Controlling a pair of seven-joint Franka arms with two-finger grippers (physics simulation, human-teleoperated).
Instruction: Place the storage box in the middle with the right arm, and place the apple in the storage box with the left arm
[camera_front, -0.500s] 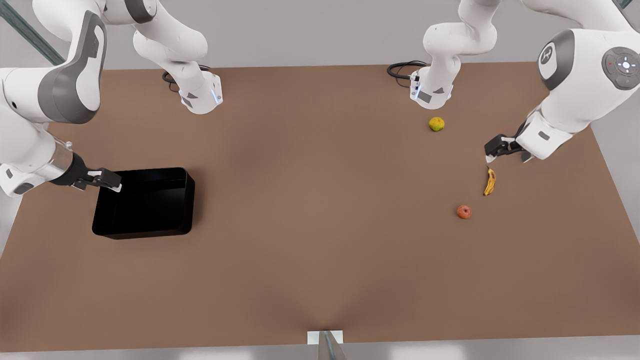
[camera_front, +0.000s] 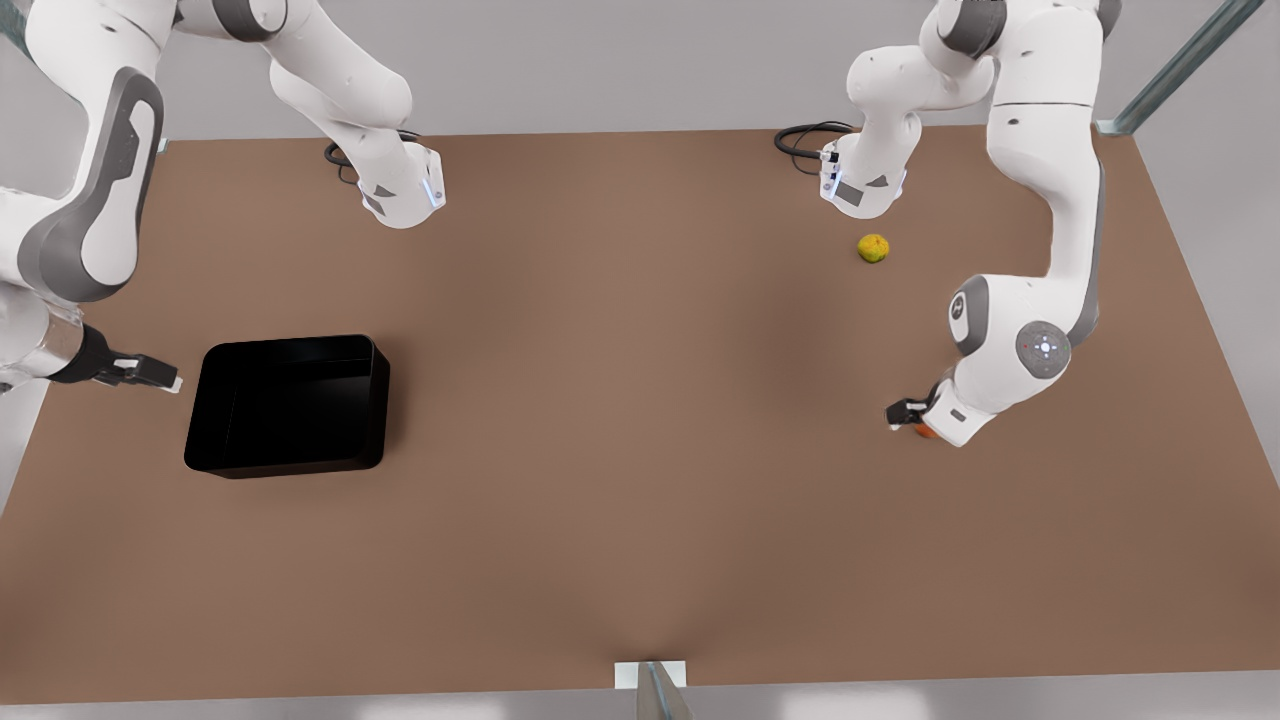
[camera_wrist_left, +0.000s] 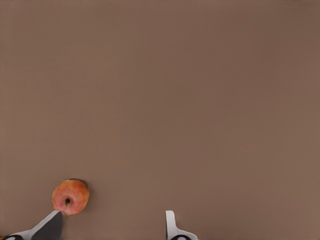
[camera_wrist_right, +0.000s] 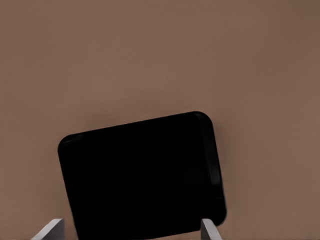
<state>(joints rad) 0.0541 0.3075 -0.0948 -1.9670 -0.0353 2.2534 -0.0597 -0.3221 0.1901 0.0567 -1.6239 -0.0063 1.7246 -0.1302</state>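
The black storage box (camera_front: 300, 464) rests on the table at the front view's left, and its rounded outline also fills the near part of the right wrist view (camera_wrist_right: 140, 170). My right gripper (camera_front: 160, 378) hovers open just off the box's left wall, apart from it (camera_wrist_right: 130, 231). The red-orange apple (camera_wrist_left: 70, 196) lies beside one fingertip of my open left gripper (camera_wrist_left: 110, 227), outside the gap. In the front view the left gripper (camera_front: 905, 412) sits over the apple (camera_front: 926, 433), which peeks out as an orange sliver.
A yellow-green round fruit (camera_front: 873, 248) lies near the far arm base at the front view's right. The brown table (camera_front: 640, 480) stretches bare between the box and the fruits. The left arm's elbow hangs above the fruit area.
The left arm swung down from beside the banana to over the apple, now covering the banana. The right gripper drew back from the box's corner toward the front view's left.
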